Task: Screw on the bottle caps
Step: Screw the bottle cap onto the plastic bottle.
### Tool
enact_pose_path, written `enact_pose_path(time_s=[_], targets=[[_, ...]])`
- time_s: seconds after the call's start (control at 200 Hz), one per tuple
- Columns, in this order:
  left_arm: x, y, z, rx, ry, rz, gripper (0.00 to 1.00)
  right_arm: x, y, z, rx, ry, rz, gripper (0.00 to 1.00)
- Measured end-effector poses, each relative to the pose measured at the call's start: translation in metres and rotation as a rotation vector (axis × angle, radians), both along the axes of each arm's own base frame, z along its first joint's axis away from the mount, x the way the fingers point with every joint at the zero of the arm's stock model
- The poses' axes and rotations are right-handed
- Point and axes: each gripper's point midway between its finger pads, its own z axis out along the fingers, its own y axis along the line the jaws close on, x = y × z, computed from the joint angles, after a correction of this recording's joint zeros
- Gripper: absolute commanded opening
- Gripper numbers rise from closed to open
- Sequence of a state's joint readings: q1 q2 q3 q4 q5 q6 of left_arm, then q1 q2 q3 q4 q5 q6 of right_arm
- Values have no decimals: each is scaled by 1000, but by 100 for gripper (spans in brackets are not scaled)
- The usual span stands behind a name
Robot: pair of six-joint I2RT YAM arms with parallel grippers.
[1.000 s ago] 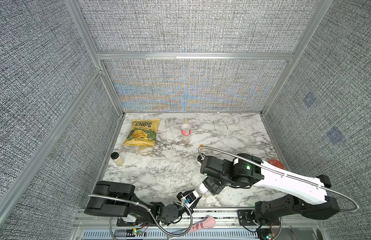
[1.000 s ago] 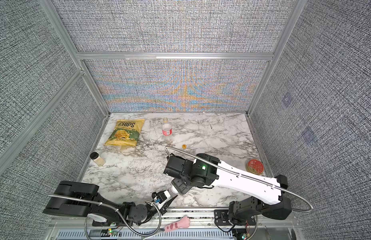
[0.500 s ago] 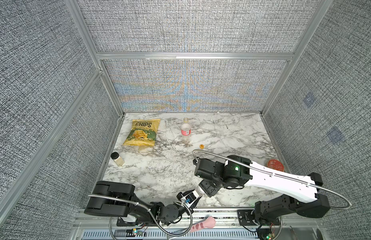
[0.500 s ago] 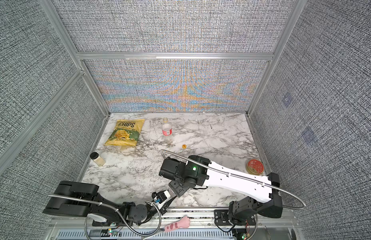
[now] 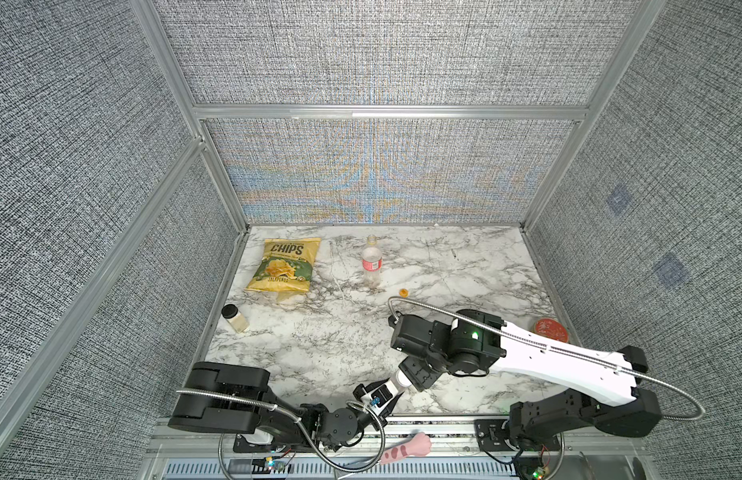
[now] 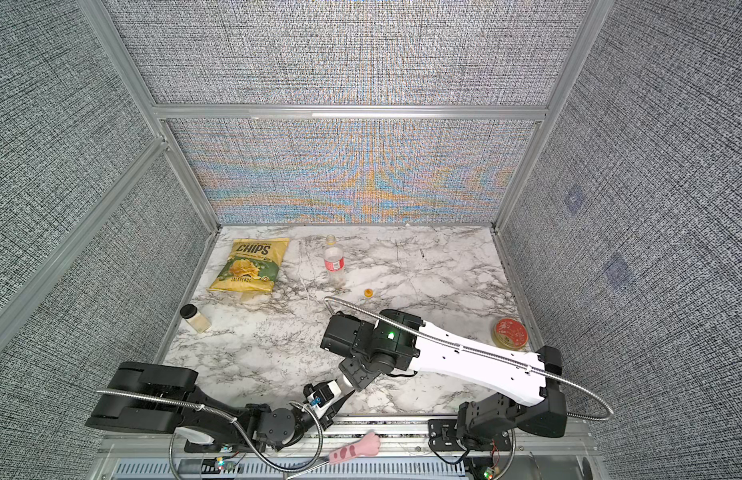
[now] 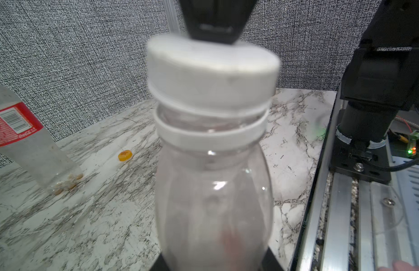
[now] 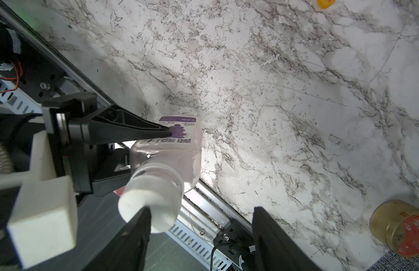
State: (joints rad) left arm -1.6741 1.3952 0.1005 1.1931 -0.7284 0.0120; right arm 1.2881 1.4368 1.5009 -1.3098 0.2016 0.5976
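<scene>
The squarish bottle (image 8: 171, 150), clear with a pink tint, is clamped at its body between the fingers of the left gripper (image 8: 152, 151). It is held at the near edge of the desk (image 5: 465, 266), roughly midway along it. It is tilted, with its neck leaned away from the left arm and toward the right gripper (image 8: 200, 211). Whether its base is touching the marble cannot be told.

The white cap (image 7: 213, 77) is seated on this bottle's neck. In the left wrist view it is seen slightly askew, with a band of clear neck showing between it and a white ring (image 7: 211, 136) lower down. How far it is threaded on cannot be judged.

The right gripper is spread wide at the cap's top. One finger (image 8: 138, 230) is laid against the cap's rim, while the other is kept well apart from it, so nothing is gripped.

The round bottle (image 5: 371, 266), marked by a red label and an open mouth, is stood upright near the back edge, close to its middle. The orange cap (image 5: 403, 292) is laid flat on the desk near that bottle, toward the right edge and a little nearer the front, apart from both grippers.

A chips bag (image 5: 285, 266) is laid at the back left corner, a black-lidded jar (image 5: 234, 318) is placed by the left edge, and a red tin (image 5: 551, 331) is set by the right edge.
</scene>
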Motion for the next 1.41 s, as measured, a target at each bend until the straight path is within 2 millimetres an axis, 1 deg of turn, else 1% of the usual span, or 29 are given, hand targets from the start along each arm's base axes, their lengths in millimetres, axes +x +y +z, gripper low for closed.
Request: enact_pose_path(time_s=[0.275, 0.45, 0.725, 0.88, 1.02, 1.185, 1.34, 1.405], targets=[[0, 0, -1, 4, 0, -3, 34, 2, -1, -1, -4, -5, -5, 71], [0, 0, -1, 3, 0, -3, 34, 2, 5, 5, 22, -3, -3, 71], [0, 1, -5, 27, -5, -4, 34, -1, 6, -8, -2, 22, 6, 71], [0, 2, -6, 30, -5, -3, 34, -1, 7, -7, 0, 21, 9, 71], [0, 1, -3, 15, -6, -4, 34, 2, 11, 3, 17, 8, 12, 71], [0, 1, -1, 8, -6, -4, 34, 6, 10, 27, 46, -32, 23, 73], [0, 6, 2, -14, -3, -8, 34, -3, 2, 42, 53, -47, 88, 71], [0, 7, 4, -26, -1, -9, 34, -10, -1, 49, 67, -56, 131, 67]])
